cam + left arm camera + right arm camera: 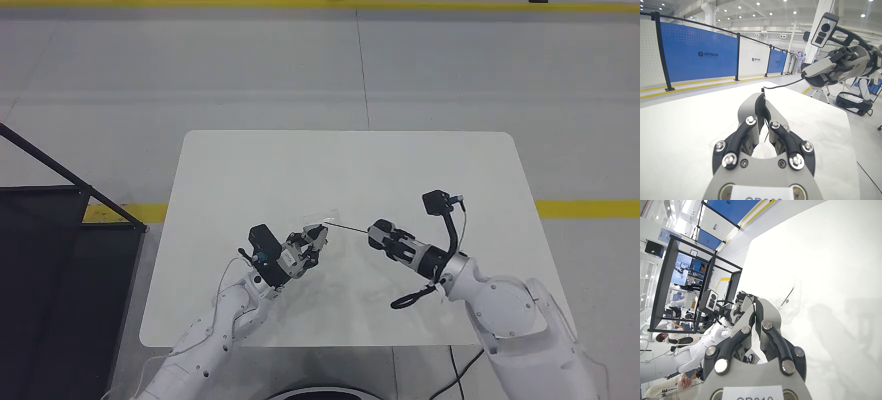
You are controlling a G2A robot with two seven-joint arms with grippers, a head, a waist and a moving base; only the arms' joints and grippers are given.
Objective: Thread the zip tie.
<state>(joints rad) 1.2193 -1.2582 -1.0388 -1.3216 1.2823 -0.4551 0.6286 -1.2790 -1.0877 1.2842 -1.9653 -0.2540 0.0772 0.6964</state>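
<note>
The zip tie [783,86] is held in the air above the white table [440,180], stretched between the two arms near the middle of the table's front half. The left end effector [762,103] is pressed together on one end of it. The tie's small square head pokes up just past the dark ribbed pads [759,106], and a thin tail of strap hangs down between the fingers toward the palm. From the head the strap bends sideways and runs in a shallow curve to the right end effector [804,77], which faces the left one a short way off. Its fingertips are closed on the far end of the strap. From above, the zip tie [348,228] shows as a fine dark line bridging the gap between the left end effector [316,238] and the right end effector [376,236], clear of the table surface. In the right wrist view the right end effector [755,310] has its pads closed flat against each other. Beyond it a second tie [789,295] lies on the table inside the outline of a clear tray [797,282].
</note>
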